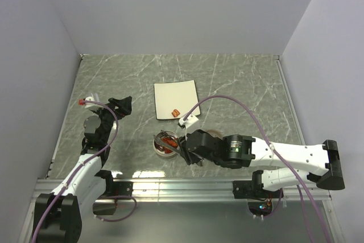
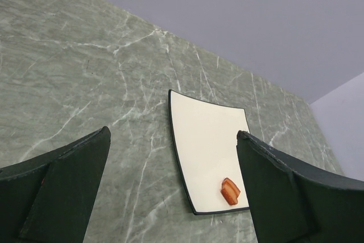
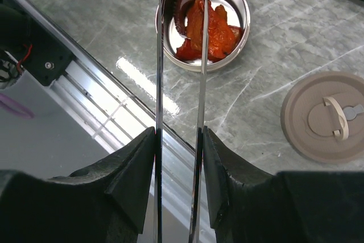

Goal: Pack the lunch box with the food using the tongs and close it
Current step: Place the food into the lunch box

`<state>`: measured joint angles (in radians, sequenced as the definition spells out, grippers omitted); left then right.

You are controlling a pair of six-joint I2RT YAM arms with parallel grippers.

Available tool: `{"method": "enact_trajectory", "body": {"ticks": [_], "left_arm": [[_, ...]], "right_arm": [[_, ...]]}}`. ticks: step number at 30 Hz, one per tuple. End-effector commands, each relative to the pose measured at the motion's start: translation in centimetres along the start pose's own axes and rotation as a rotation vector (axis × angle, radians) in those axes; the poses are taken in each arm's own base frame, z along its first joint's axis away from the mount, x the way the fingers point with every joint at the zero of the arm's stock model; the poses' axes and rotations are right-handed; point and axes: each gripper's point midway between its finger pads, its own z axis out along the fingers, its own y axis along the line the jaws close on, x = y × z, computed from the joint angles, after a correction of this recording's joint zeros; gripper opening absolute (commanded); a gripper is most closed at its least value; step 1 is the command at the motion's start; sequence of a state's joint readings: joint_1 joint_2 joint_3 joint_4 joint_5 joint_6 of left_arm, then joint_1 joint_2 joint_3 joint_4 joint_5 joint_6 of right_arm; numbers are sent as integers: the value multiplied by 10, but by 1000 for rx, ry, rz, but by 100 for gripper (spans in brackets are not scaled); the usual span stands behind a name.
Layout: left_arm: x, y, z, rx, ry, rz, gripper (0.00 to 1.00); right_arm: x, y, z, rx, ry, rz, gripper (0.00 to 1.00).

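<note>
The lunch box is a round silver tin near the table's front edge, also in the top view. It holds several orange-red and dark purple pieces of food. My right gripper is shut on the tongs, whose two thin arms reach out apart over the tin. The brown lid with its small handle lies flat to the right of the tin. One orange food piece lies on the white plate. My left gripper hangs open and empty above the table, left of the plate.
The white square plate lies mid-table beyond the tin, with the orange piece at its near edge. A metal rail runs along the front edge just under my right gripper. Grey walls close off three sides.
</note>
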<state>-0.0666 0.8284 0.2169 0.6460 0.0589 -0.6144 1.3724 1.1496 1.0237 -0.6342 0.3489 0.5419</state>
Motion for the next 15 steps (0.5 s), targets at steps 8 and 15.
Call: {"method": "enact_trajectory", "body": {"ticks": [8,15], "left_arm": [[-10,-9,1,39,-32,-3,99],[-10,-9,0,40,-33,-5,100]], "right_arm": [[-26,8,-9,-19,-79,8,45],[-26,-10,-23,34,-109,60,45]]}}
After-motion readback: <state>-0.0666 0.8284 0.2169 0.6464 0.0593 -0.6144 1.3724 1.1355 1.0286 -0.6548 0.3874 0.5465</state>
